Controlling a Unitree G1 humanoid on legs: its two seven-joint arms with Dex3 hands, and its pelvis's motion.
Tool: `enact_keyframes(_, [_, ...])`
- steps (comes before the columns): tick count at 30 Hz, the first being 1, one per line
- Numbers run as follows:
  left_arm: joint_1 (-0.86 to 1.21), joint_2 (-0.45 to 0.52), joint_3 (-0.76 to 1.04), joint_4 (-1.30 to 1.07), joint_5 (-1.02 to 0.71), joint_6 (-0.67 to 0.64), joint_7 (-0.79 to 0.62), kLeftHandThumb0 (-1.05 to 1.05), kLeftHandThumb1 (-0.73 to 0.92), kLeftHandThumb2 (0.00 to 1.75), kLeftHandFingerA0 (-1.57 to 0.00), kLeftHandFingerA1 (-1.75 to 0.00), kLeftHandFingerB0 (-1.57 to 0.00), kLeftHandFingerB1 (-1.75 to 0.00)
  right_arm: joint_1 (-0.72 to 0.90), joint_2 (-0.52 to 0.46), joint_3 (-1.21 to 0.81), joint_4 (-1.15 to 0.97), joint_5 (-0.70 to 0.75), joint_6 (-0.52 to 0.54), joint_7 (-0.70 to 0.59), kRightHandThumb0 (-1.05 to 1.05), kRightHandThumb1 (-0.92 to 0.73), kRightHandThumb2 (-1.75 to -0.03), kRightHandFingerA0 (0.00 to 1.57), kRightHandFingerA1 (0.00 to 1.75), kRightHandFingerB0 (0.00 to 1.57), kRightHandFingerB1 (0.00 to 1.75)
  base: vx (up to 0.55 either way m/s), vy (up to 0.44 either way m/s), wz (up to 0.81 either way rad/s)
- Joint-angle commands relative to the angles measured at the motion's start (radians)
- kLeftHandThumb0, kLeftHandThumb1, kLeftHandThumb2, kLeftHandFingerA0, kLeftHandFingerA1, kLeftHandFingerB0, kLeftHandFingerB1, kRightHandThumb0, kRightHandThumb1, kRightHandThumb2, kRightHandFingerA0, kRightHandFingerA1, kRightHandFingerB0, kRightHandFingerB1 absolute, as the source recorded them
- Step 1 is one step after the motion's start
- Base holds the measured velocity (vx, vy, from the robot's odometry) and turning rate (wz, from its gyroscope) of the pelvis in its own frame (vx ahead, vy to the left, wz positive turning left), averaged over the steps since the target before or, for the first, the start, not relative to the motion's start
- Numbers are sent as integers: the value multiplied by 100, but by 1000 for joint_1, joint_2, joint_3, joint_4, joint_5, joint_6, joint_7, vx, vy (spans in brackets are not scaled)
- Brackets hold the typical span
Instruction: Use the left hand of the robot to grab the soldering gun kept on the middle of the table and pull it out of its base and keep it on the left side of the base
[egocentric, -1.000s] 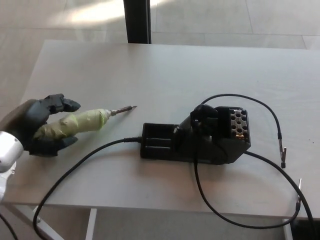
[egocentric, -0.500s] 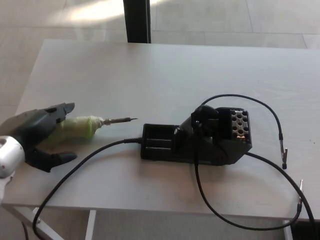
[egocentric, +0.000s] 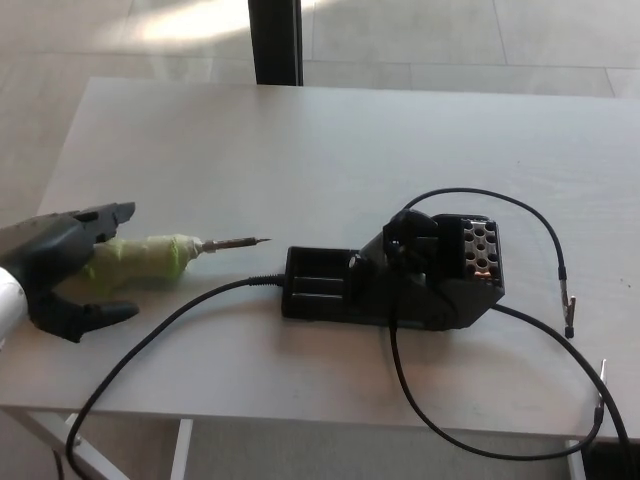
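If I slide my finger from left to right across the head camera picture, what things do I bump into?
left hand → soldering gun with its green-taped handle → black base → the little clips at the end of the thin cable, near the table's right edge.

The left hand (egocentric: 62, 268) lies around the soldering gun (egocentric: 160, 256) on the table (egocentric: 300, 140), left of the base (egocentric: 395, 275).

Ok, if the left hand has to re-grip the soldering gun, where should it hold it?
Probably on the green-wrapped handle, coming in from the left, as the left hand is now. The soldering gun lies roughly flat with its bare metal tip pointing right toward the base, so keep fingers off that end.
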Motion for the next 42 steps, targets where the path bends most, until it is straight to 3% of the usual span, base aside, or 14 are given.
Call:
enact_keyframes(1, [40,26,158,-148,-148,17,-62,-69,65,82,0,0,0,-1,-3,-13,-3,0,16,-22,14,-79,-14,-137,126,110,22,148,0,0,0])
enact_keyframes(12, [-129,-175,919,-227,-801,307,107,-79,61,93,0,-21,0,-6,4,-14,-4,1,15,-19,10,-80,-15,-135,128,111,21,150,0,0,0])
enact_keyframes(15, [-52,-176,1070,-295,-791,418,161,-79,83,66,0,-60,0,-63,9,-18,4,-1,5,-21,5,-81,-14,-138,131,109,21,150,0,0,0])
enact_keyframes(21, [138,-191,1150,-181,-738,425,89,-75,84,64,0,-83,-4,-86,4,-15,-17,1,27,-6,10,-78,-14,-136,132,108,20,148,0,0,0])
enact_keyframes(25, [367,-201,1119,-14,-583,343,71,-80,53,96,0,-67,0,-54,10,-14,-10,4,18,-12,5,-78,-15,-136,130,106,19,147,0,0,0])
enact_keyframes(27, [450,-221,1094,56,-532,335,86,-73,73,62,0,-79,0,-45,12,-16,-13,5,20,-11,8,-77,-18,-135,129,107,18,147,0,0,0])
enact_keyframes(28, [505,-237,1074,127,-513,295,87,-71,72,62,0,-77,0,-42,22,-20,-10,5,16,-23,17,-82,-35,-122,119,114,38,101,0,0,0])
enact_keyframes(31, [552,-234,1007,327,-448,288,114,-70,69,60,0,-75,0,-53,38,-18,-16,7,21,-33,27,-91,-45,-108,92,127,11,149,0,0,0])
enact_keyframes(32, [587,-245,955,358,-407,277,123,-47,48,105,-19,-70,-4,-60,42,-16,-18,7,24,-32,28,-94,-49,-106,94,130,18,140,0,0,0])
enact_keyframes(33, [621,-275,946,353,-406,285,119,-39,47,104,-24,-69,-10,-60,46,-12,-19,10,23,-29,25,-92,-45,-123,96,114,29,95,0,0,0])
enact_keyframes(36, [681,-279,918,328,-404,284,71,-65,64,59,-40,-90,-24,-72,59,-1,-33,14,38,-22,40,-92,-46,-98,80,137,1,145,0,0,0])
enact_keyframes(39, [673,-265,928,333,-439,241,64,-63,65,58,-31,-93,-17,-74,59,-1,-28,12,31,-20,35,-101,-54,-87,74,147,0,135,0,0,0])
enact_keyframes(40, [651,-273,951,336,-462,241,92,-68,65,58,-36,-95,-21,-76,60,0,-28,9,32,-20,38,-105,-48,-119,66,119,3,76,0,0,0])
enact_keyframes(42, [636,-279,972,325,-487,241,112,-69,64,58,-40,-96,-24,-75,60,4,-22,7,27,-23,40,-105,-47,-119,60,116,1,69,0,0,5])
